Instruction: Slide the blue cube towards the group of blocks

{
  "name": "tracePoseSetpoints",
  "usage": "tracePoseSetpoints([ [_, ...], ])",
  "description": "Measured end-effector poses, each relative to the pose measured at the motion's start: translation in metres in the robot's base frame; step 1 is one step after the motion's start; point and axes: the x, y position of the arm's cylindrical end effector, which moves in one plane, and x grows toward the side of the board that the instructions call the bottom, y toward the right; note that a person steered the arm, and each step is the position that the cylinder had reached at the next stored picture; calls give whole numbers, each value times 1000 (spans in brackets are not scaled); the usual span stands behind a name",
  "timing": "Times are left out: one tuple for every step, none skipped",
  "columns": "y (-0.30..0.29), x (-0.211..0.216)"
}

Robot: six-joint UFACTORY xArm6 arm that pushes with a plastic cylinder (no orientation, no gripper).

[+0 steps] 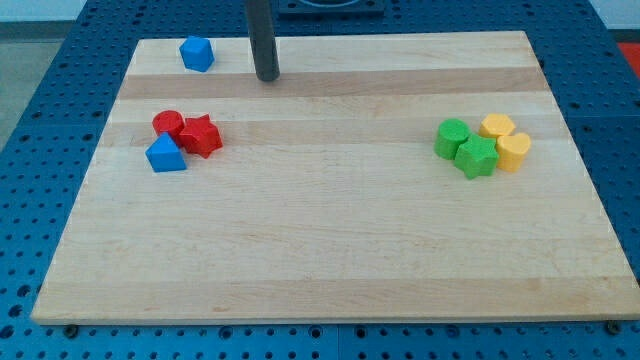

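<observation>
**A:** Near the view's top left, the blue cube (197,53) sits by the table's (330,250) far edge, alone. My tip (266,78) is just to its right, apart from it, not touching.

**B:** Jaws?

**A:** No jaws on this rig, just the rod, so no open or closed state to tell.

**B:** Nearest group?

**A:** Below the cube, at the view's left: red cylinder (167,124), red star (202,136), blue triangular block (165,155). Star touches both others. Cube is well apart from them.

**B:** Other side?

**A:** Second cluster at the view's right: green cylinder (452,137), green star (477,157), two yellow blocks, one hexagon-like (497,126), one rounded (514,151). All packed tight, touching. Well apart from cube and tip.

**B:** Tip vs. the red/blue group?

**A:** Above and to the right of it, clear gap between.
</observation>
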Motion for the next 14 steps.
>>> tracePoseSetpoints([
  [-16,-40],
  [-35,-64],
  [-54,-63],
  [-92,-63],
  [-121,-63],
  [-122,-63],
  [-120,-56],
  [-119,-47],
  [-118,-36],
  [-118,-24],
  [-112,-17],
  [-90,-17],
  [-77,-17],
  [-76,-10],
])
